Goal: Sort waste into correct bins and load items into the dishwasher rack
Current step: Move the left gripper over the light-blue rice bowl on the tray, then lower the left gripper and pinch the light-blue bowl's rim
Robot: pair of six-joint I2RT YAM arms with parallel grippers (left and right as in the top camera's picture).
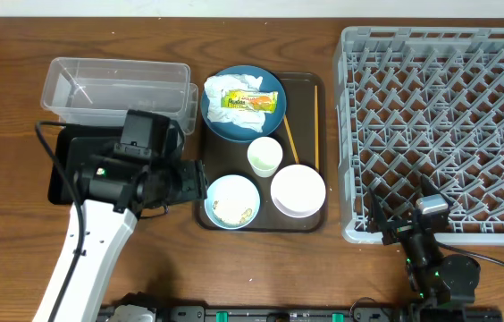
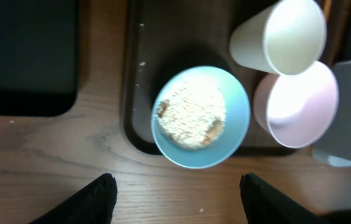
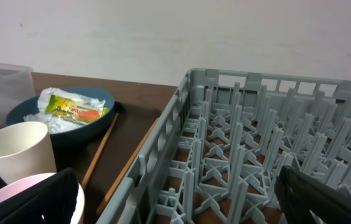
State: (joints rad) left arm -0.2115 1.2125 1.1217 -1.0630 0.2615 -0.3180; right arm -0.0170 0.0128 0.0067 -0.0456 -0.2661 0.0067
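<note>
Overhead view, noted left to right. Clear plastic tub (image 1: 113, 85) sits at 10 o'clock on the table (image 1: 20, 268), nothing in it that I can make out. Black tray (image 1: 59, 177) lies just at its 6 o'clock, largely covered by the left arm. Left gripper (image 2: 180, 198) hangs over bare wood at the brown serving tray's (image 1: 311, 89) 9 o'clock edge; in the left wrist view its fingers (image 2: 98, 198) stand well apart with nothing between them, and the light blue bowl (image 1: 232, 201) lies just at their 12 o'clock. That bowl sits in the serving tray's 7 o'clock corner and holds whitish rice scraps (image 2: 191, 115). Dark blue plate (image 1: 227, 127) fills the tray's 11 o'clock corner, carrying crumpled white tissue (image 1: 219, 92) and the printed snack wrapper (image 1: 250, 101), which lies across the tissue. Small pale cup (image 1: 265, 156) stands upright near tray centre, close to the plate's 5 o'clock rim. White bowl (image 1: 298, 190) sits at the cup's 5 o'clock, empty. Chopsticks (image 1: 289, 139) lie along the tray between 12 and 6 o'clock, right of the plate and cup. Grey dishwasher rack (image 1: 440, 125) takes the table's 3 o'clock side; no dishes in it. Right gripper (image 3: 182, 199) is at the rack's 7 o'clock corner, jaws spread wide, gripping nothing.
</note>
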